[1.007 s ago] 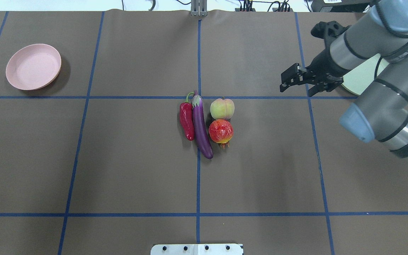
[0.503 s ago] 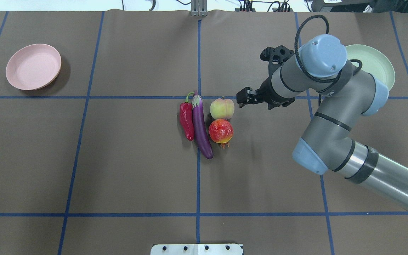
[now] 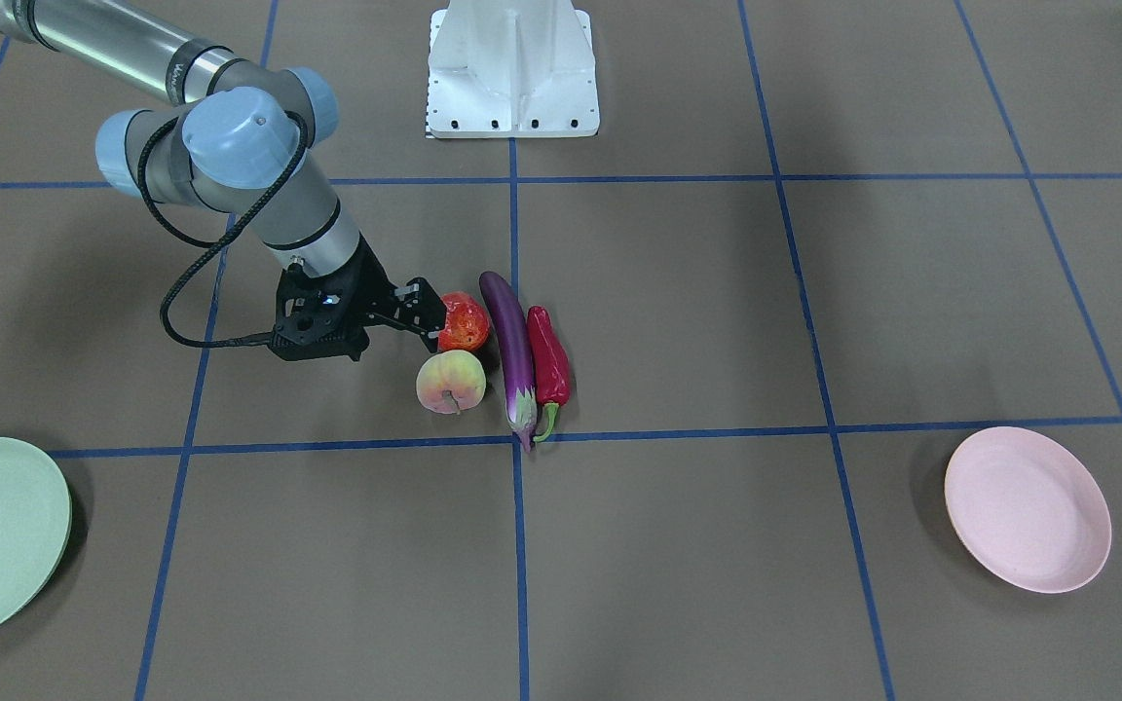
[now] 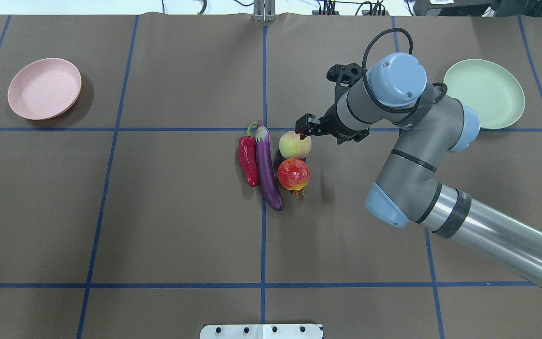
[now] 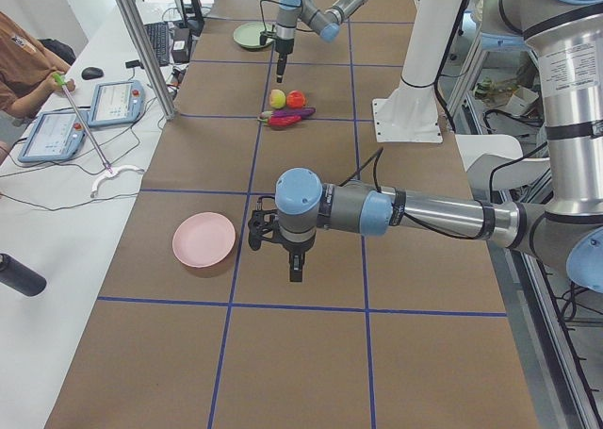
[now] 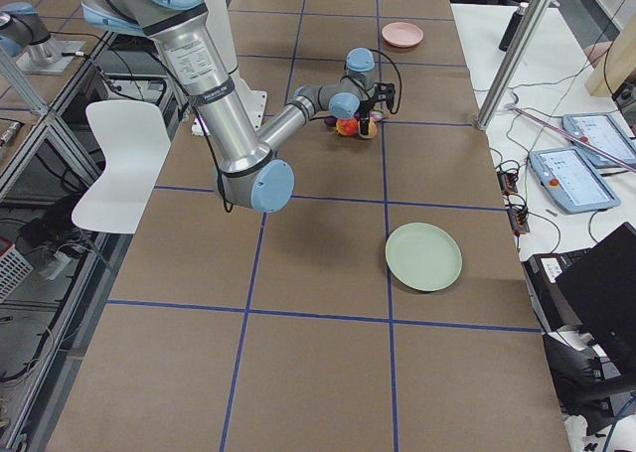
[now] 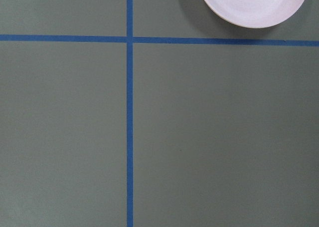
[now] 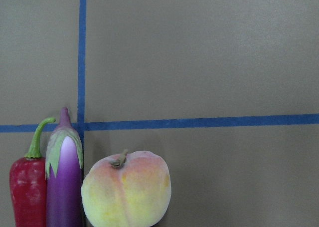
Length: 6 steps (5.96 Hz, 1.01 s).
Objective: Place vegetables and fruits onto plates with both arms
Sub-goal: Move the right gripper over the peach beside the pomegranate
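Surface (image 4: 158, 212) mid-frame shows nothing plated yet; we see the right end effector (image 4: 304, 131) open just beside the peach (image 4: 294, 145)

We log a brown table (image 4: 158, 212) gridded with blue tape lines (image 4: 262, 245). Reference: the fingers (image 4: 306, 125) of the right gripper (image 4: 305, 133).

- Peach (image 4: 294, 145): just at the fingertips.
- Red fruit (image 4: 293, 174): against the peach, to one side of the fingers.
- Eggplant (image 4: 267, 172): just past both fruits.
- Chili (image 4: 248, 160): alongside the eggplant, farther out.
- Green plate (image 4: 487, 94): well behind the fingers.
- Pink plate (image 4: 44, 88): far ahead of the fingers.
- White base block (image 3: 512, 68): at the near table edge.
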Tool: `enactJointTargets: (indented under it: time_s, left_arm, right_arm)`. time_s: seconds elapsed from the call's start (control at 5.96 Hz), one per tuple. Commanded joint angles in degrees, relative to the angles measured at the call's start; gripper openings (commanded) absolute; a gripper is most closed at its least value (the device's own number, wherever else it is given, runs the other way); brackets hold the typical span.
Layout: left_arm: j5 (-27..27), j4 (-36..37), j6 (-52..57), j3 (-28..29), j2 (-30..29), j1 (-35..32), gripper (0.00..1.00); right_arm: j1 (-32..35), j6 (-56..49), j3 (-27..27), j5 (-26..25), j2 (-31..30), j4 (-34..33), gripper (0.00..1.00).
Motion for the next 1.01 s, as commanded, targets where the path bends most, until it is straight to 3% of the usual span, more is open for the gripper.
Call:
enactJointTargets:
  time_s: [0.0, 0.84]
  left_arm:
    - [0.00, -0.09, 0.09, 0.50, -0.03, 0.00, 1.00]
    - [0.00, -0.44, 0.00, 0.85, -0.21, 0.00, 1.00]
  right_arm:
    - [-0.57, 0.35, -3.59, -0.98, 2.97, 0.08, 1.00]
    - [-2.15, 0.44, -7.39, -1.16, 5.10, 0.08, 1.00]
